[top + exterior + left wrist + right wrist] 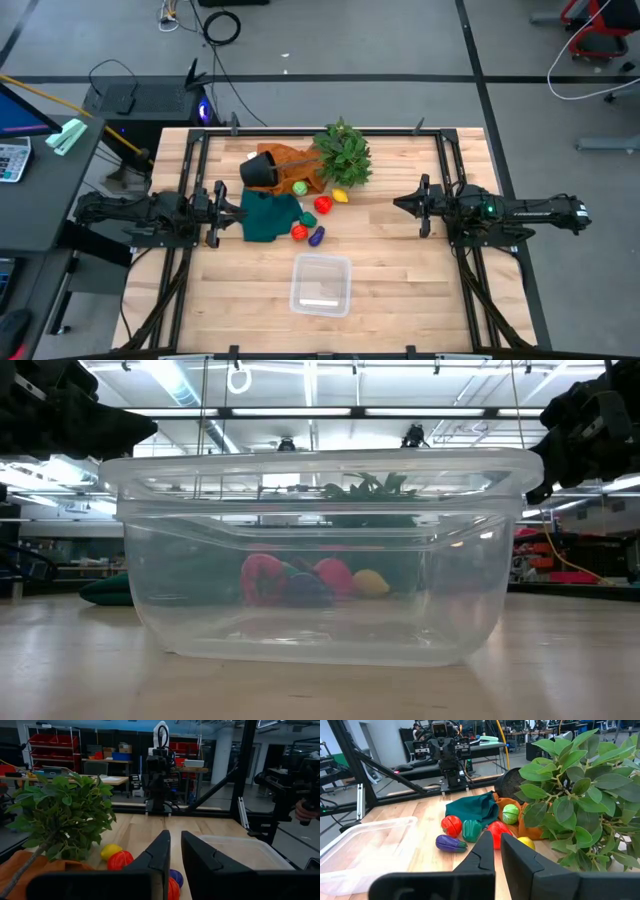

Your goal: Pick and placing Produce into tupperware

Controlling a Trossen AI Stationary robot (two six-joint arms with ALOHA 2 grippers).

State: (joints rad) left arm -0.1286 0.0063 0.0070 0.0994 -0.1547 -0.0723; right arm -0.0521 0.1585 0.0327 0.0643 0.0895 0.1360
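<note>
The high view looks straight down on the whole desk [400, 290] from well above. The low view sits at desk-top height, right against the tupperware [320, 550], facing level across the desk into the room. Each wrist view looks forward past its own hand, the left hand [172, 851] and the right hand [496, 851], across the desk toward the opposite arm. All four views share the produce [470, 831] near the desk's middle.
</note>
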